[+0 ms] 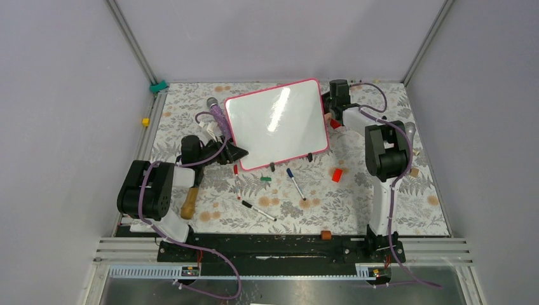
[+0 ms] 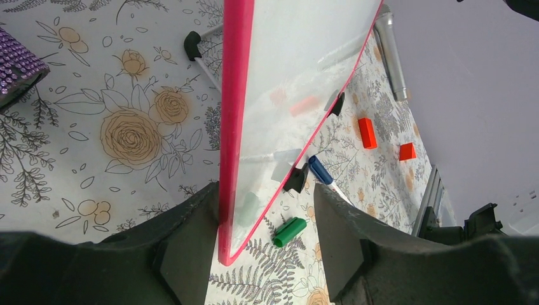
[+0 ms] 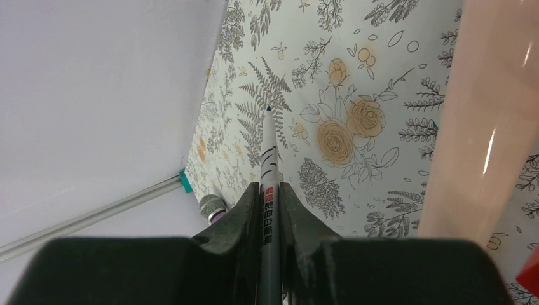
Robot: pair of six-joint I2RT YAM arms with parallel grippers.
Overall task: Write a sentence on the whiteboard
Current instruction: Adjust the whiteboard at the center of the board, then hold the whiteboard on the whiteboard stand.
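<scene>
While left fingers gape, the whiteboard edge stands between them.

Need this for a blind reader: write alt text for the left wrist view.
The open left claw straddles the edge of a blank, pink-framed whiteboard on a floral table. Beyond it lie a green cap, a blue marker and two red blocks.
</scene>
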